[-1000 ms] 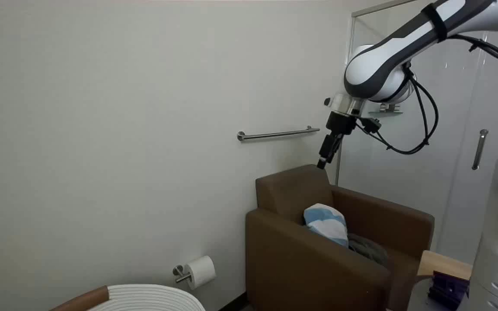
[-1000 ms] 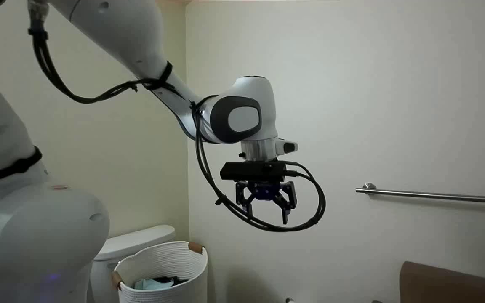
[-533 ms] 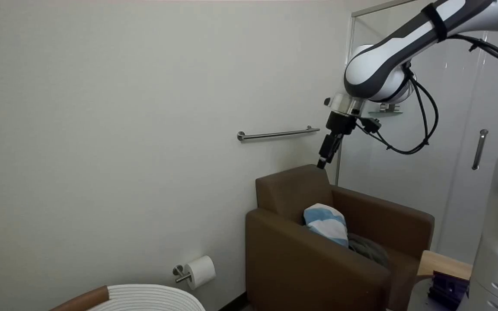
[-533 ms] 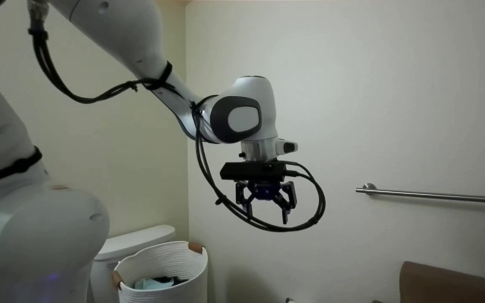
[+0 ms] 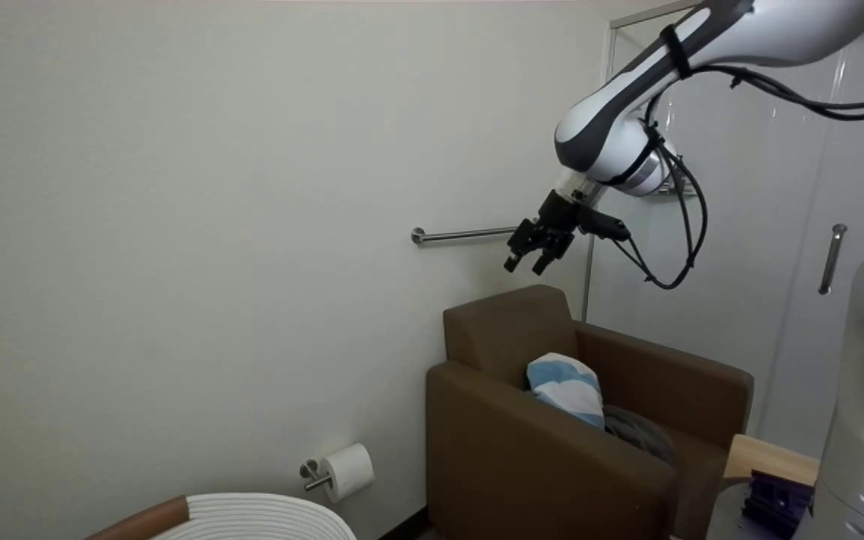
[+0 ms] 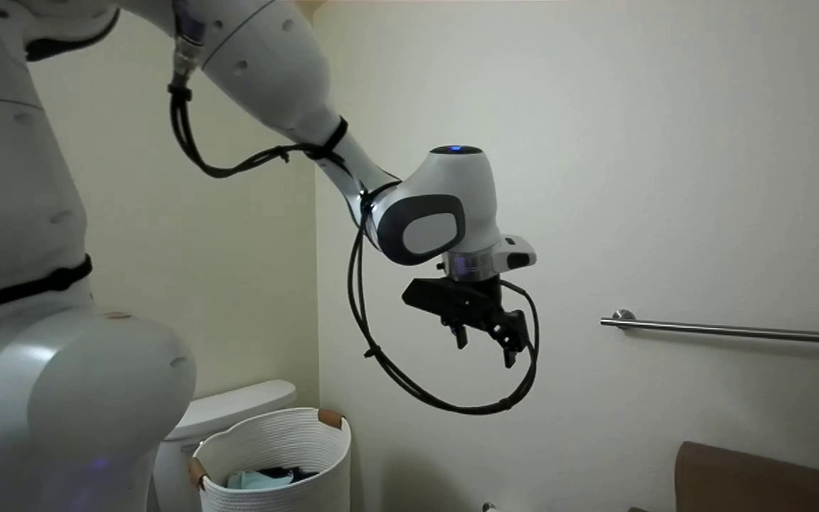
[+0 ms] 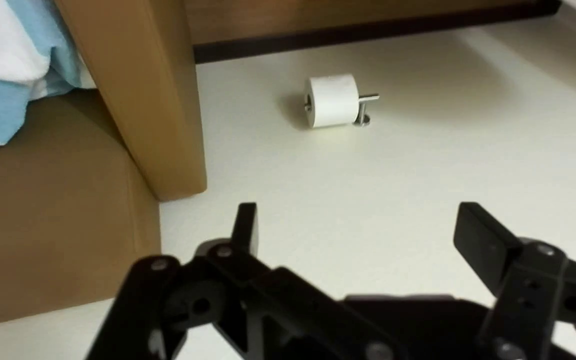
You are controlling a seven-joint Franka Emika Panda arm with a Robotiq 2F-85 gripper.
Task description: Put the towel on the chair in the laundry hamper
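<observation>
Gripper (image 7: 357,221) spread and empty, towel (image 5: 565,388) off line

Only wall (image 7: 398,170) shows between the jaws; the towel sits on the chair (image 5: 552,457), below and to one side of them. Danger: swing across too low and the fingers (image 7: 244,227) could clip the chair's arm (image 7: 153,100). Grab too deep, and the dark cloth (image 5: 638,431) beside the towel may come too; too shallow, the towel could slip short of the hamper (image 6: 285,444).

You are seeing broad light-blue and white stripes on the towel (image 5: 567,388), plain brown on the chair (image 5: 529,457), and white on the laundry hamper (image 6: 325,478) with its brown handles (image 6: 330,419); your gripper (image 7: 358,217) is showing black and the toilet roll (image 7: 334,101) white.
</observation>
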